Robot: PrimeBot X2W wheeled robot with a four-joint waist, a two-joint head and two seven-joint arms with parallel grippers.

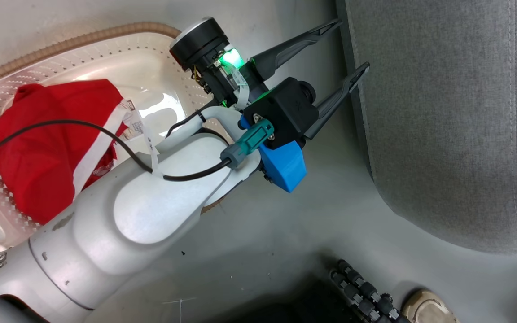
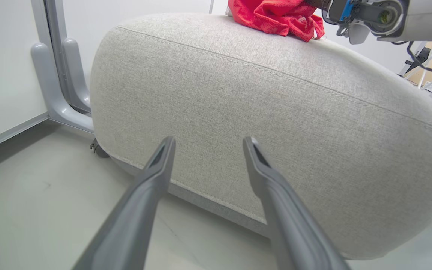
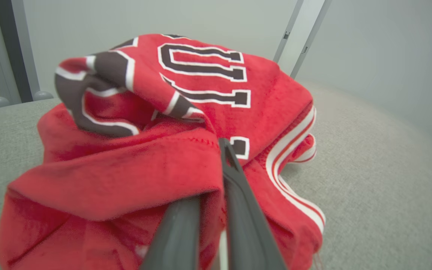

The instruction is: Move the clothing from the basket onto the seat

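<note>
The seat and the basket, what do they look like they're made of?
Seat: woven upholstery fabric, matte grey, with visible weave and a stitched seam. Basket: likely plastic, glossy cream, rows of small holes, with a brown woven-look rim.

In the basket (image 1: 83, 41) at left, one garment (image 1: 43, 152); on the seat (image 1: 442, 116) at right, the other garment (image 3: 208, 123); floor (image 1: 285, 233) between them.

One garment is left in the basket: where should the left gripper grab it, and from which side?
Probably the bunched edge by the white trim of the garment, from straight above: the basket walls close off its sides, and the left gripper is open.
</note>
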